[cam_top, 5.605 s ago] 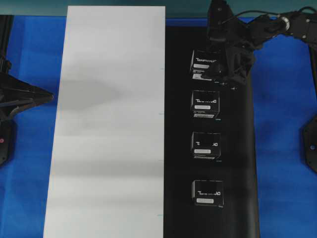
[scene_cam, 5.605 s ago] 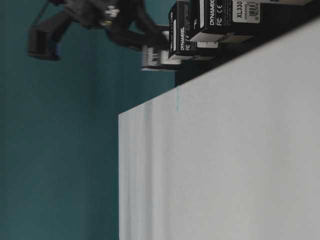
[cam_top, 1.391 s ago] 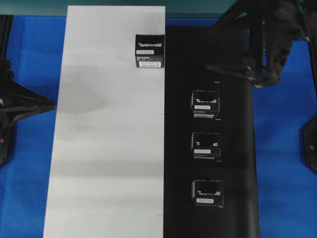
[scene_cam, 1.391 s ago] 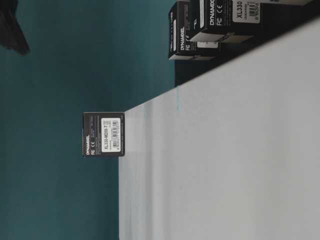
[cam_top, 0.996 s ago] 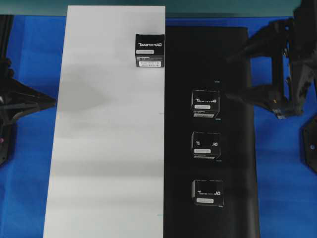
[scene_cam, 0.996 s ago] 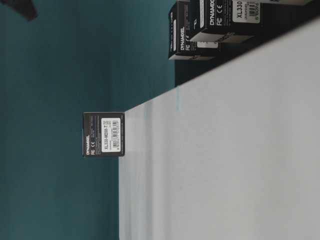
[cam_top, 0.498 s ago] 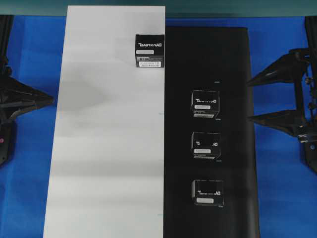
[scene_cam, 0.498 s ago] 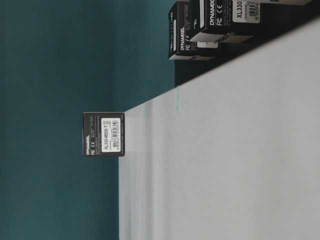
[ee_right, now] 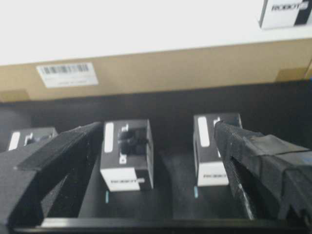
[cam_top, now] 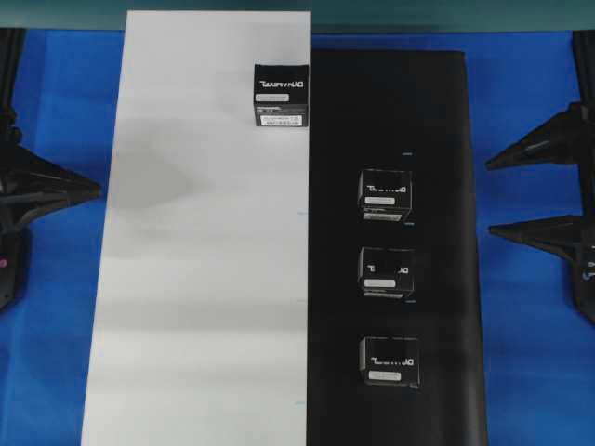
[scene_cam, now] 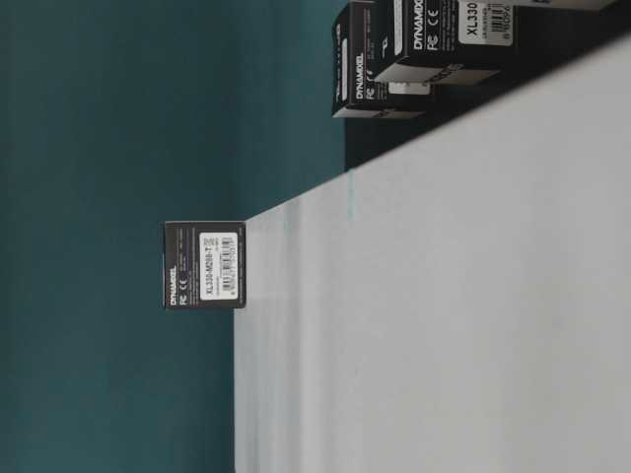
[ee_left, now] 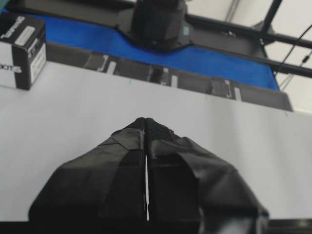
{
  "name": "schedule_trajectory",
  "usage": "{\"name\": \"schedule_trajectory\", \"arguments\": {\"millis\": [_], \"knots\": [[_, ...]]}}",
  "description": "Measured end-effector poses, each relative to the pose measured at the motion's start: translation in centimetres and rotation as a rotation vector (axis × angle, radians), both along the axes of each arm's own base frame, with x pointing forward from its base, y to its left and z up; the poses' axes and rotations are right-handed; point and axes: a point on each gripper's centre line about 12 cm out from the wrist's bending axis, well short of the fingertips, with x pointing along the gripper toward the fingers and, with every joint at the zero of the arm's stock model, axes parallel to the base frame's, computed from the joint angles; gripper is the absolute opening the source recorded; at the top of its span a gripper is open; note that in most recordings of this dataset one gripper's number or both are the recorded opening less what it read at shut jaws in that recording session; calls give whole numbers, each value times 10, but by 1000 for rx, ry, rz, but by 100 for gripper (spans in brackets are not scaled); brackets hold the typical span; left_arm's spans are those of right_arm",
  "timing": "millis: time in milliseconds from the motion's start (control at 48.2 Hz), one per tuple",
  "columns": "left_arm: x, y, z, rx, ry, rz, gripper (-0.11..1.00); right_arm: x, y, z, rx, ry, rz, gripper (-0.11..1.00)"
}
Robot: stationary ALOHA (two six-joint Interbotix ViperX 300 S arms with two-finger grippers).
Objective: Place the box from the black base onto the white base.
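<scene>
One small black box (cam_top: 281,96) stands at the far right edge of the white base (cam_top: 204,279); it also shows in the table-level view (scene_cam: 205,264), the left wrist view (ee_left: 22,51) and the right wrist view (ee_right: 285,12). Three look-alike boxes (cam_top: 386,195) (cam_top: 386,273) (cam_top: 390,361) stand in a row on the black base (cam_top: 437,111). My right gripper (cam_top: 491,198) is open and empty, off the black base's right edge; three boxes (ee_right: 126,153) (ee_right: 212,148) lie ahead of it. My left gripper (cam_top: 98,189) is shut and empty at the white base's left edge (ee_left: 146,122).
A blue cloth (cam_top: 530,372) covers the table under both bases. Dark arm bases sit at the left edge (cam_top: 9,269) and the right edge (cam_top: 584,279). The white base's brown side with a barcode label (ee_right: 67,74) faces the right wrist view.
The far box left the black base and now stands on the white base. My right gripper let go, drew back to the right edge and stays open. The left arm has barely moved.
</scene>
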Motion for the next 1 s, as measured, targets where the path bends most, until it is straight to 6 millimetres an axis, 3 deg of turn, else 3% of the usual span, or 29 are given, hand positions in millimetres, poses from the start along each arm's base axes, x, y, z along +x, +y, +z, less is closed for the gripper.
{"name": "schedule_trajectory", "arguments": {"millis": [415,685,996], "knots": [[-3,-2,5,15,-35,-14,-4,-9,2,-9,2,6,5,99],[-3,-15,2,3,-15,-79,-4,-11,1,-11,0,-2,-6,99],[-5,-14,-6,-2,55,-74,-4,-14,2,-8,-4,-28,-8,99]]}}
